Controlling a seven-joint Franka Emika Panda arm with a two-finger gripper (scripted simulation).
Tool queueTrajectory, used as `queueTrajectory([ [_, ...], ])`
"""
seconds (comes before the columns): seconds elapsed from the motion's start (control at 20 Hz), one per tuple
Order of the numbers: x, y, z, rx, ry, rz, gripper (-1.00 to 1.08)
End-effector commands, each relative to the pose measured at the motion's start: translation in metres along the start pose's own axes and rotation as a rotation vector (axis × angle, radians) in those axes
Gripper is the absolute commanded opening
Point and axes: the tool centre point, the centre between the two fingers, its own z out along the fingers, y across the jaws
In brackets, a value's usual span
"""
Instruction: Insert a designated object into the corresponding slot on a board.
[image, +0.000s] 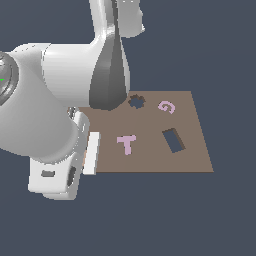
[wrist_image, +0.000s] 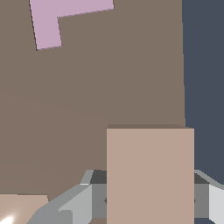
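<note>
- One block sits between your gripper's fingers — seemingly clamped.
- You'll find the slot well off toward the exterior view's right, across the board — past the T piece.

Glossy white rounded arm with dark grey tapered joint section.

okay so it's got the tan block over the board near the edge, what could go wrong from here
1. The rectangular slot sits tilted, toward the exterior view's right, so the tan block may catch its rim unless rotated to match.
2. In the wrist view the block overhangs the board edge; if it slips, it could fall off the board.
3. The pink T piece lies between block and slot, so a low carry might knock it.
</note>
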Motion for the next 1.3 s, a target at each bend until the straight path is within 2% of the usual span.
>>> queueTrajectory([
  [0.0,0.014,0.012,-0.001,-0.001,0.0,-0.107,-1.0],
  [0.6,0.08,0.041,-0.002,-0.001,0.0,-0.528,-1.0],
  [1.25,0.147,0.041,-0.003,-0.001,0.001,-0.917,-1.0],
])
